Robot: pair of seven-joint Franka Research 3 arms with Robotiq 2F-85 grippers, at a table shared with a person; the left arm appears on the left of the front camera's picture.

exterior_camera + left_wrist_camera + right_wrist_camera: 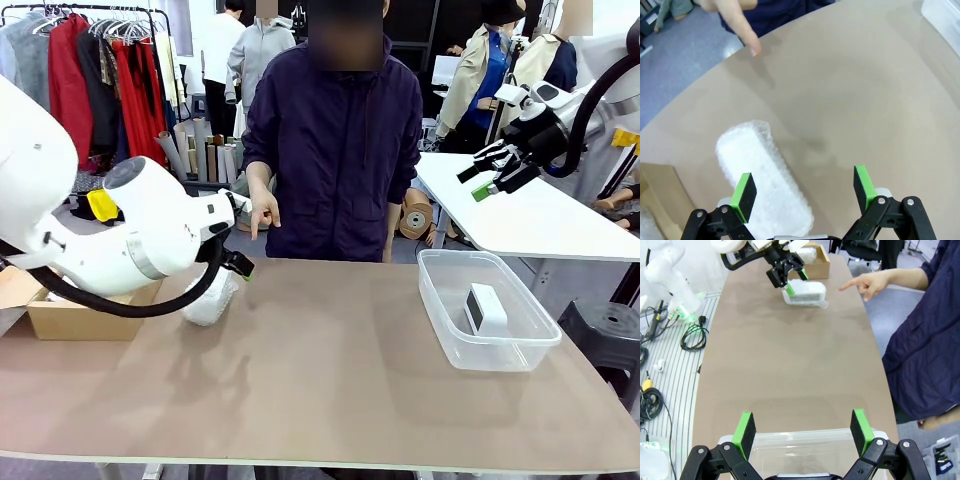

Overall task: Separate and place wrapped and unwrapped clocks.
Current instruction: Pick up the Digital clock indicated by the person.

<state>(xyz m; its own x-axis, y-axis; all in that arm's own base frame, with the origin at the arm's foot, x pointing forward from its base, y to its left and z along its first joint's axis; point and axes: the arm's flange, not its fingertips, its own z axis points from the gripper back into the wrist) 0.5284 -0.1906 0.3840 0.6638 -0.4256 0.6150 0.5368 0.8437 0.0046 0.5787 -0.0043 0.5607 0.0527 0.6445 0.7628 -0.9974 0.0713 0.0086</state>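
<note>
Left wrist view: left gripper [805, 192] jaws apart, above the bubble-wrapped clock [762, 175], not yet lined up for pickup. Bare clock [486, 308] sits sorted in the clear bin [440, 300]; right gripper [490, 172] open, parked high.

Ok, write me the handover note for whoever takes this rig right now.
Left hand: open, low over the table, one pad beside the wrapped clock, not gripping it.
Right hand: open, raised above the bin, empty.
Bare clock: in the clear bin at the right.
Cardboard box: at the table's left edge; contents hard to tell.
Person's hand: pointing down near the wrapped clock.
Left to do: grasp and place the wrapped clock.
</note>
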